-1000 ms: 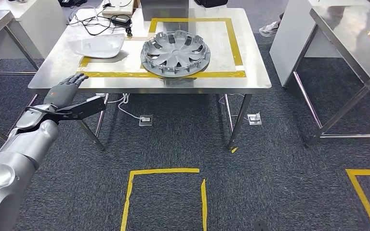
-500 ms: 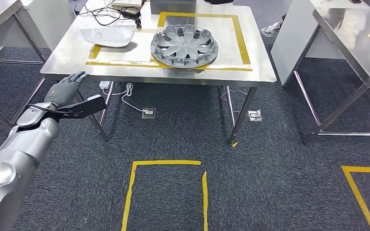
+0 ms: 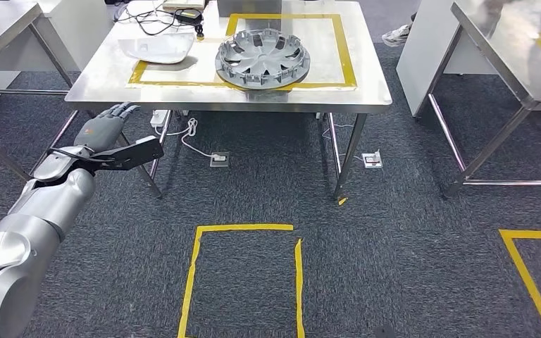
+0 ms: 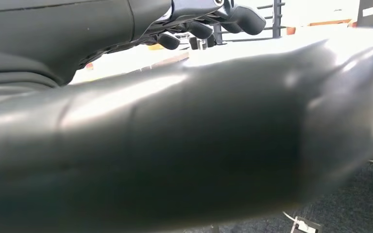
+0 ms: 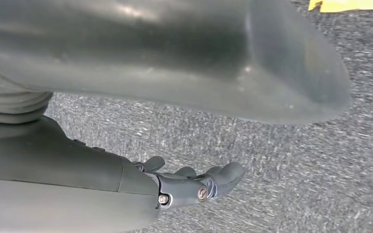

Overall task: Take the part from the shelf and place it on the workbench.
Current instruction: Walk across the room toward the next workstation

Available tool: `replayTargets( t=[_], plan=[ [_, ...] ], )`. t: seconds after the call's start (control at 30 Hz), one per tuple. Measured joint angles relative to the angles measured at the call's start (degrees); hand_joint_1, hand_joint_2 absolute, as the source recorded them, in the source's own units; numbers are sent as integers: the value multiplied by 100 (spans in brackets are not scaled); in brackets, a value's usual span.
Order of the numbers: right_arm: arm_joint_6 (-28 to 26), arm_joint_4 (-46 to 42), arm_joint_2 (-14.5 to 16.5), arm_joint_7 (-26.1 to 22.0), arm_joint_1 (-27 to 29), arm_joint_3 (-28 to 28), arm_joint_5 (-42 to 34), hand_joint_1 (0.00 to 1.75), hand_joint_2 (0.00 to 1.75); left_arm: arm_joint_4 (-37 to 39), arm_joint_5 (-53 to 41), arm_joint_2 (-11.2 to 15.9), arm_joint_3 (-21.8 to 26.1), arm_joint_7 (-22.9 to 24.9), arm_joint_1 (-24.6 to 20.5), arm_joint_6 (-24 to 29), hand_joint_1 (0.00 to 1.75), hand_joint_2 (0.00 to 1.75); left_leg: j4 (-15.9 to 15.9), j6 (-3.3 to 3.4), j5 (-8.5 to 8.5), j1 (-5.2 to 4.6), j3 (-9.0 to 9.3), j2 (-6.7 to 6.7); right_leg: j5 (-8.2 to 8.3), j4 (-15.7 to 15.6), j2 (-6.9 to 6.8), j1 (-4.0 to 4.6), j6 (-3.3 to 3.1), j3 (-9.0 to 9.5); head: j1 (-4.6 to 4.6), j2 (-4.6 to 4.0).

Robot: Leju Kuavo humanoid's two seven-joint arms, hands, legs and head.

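Observation:
A grey wheel cover (image 3: 263,59) lies flat on the steel workbench (image 3: 366,95), inside a yellow tape rectangle. A white moulded part (image 3: 156,48) lies to its left on the same top. My left hand (image 3: 106,128) reaches forward short of the bench's near left corner, higher than its top, with its fingers stretched out and nothing in it; it touches nothing. The left wrist view shows its dark fingers (image 4: 238,14) against a bright background. In the right wrist view my right hand (image 5: 194,182) hangs over grey carpet, fingers loosely extended and holding nothing.
Cables and a power brick (image 3: 183,14) lie at the bench's back left. Another steel table (image 3: 521,49) stands to the right, and one more (image 3: 0,28) to the left. Yellow tape squares (image 3: 243,229) mark the carpet in front of me. Floor sockets (image 3: 218,158) sit under the bench.
The whole picture has shifted: the bench now sits higher and a little further off, so the camera has moved. My left arm keeps the same outstretched pose.

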Motion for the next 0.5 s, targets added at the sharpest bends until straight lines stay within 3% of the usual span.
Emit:
replayTargets(
  t=[0.07,0.13,0.2,0.23,0.27,0.33,0.37,0.4,0.43,0.47,0.5],
  plan=[
    [-4,0,1,-3,0,0,-8,0,0,-12,0,-13,0,-4,-23,-6,0,0,-705,39,23,-17,508,-6,78,46,-1,6,61,-107,4,0],
    [-11,0,1,-7,2,-1,-13,0,0,-24,0,-27,0,-7,-34,-10,0,0,-1010,125,-61,-41,670,-20,158,65,0,20,128,-160,16,0],
    [-15,0,2,-9,14,-2,-15,0,0,-22,0,-38,0,-7,-28,-15,0,0,-1029,235,6,-41,590,-15,208,70,6,8,198,-200,23,0],
    [-15,0,3,-9,23,-2,-16,0,0,-20,0,-46,0,-7,-26,-17,0,0,-1030,285,58,-40,546,-9,127,133,11,-4,236,-244,27,0],
    [-15,0,5,-8,32,-3,-18,0,0,-18,0,-54,0,-7,-26,-19,0,0,-1036,329,115,-31,491,-1,-51,295,15,-14,272,-314,28,0],
    [-15,0,9,-3,39,-4,-30,0,0,-16,0,-66,0,-11,-27,-31,0,0,-1037,377,220,-29,358,2,-587,967,20,-26,326,-536,36,0],
    [-15,0,10,0,38,-6,-37,0,0,-16,0,-68,0,-28,-24,-44,0,0,-1035,388,270,-31,285,1,-785,1358,21,-29,341,-643,36,0],
    [-15,0,10,7,38,-7,-44,0,0,-15,0,-71,0,-53,-19,-58,0,0,-1033,388,317,-33,216,0,-865,1653,24,-29,346,-699,37,0],
    [-15,0,10,13,38,-9,-50,0,0,-15,0,-73,0,-85,-13,-70,0,0,-1032,382,364,-34,157,-1,-825,1760,26,-29,343,-664,37,0],
    [-15,0,10,19,39,-10,-54,0,0,-16,0,-74,0,-117,-8,-78,0,0,-1031,372,405,-34,109,-2,-705,1641,28,-28,330,-515,37,0],
    [-15,0,10,25,38,-11,-58,0,0,-19,3,-74,0,-144,-7,-76,0,0,-1030,357,443,-34,74,-2,-567,1292,31,-25,305,-242,38,0]
  ],
)
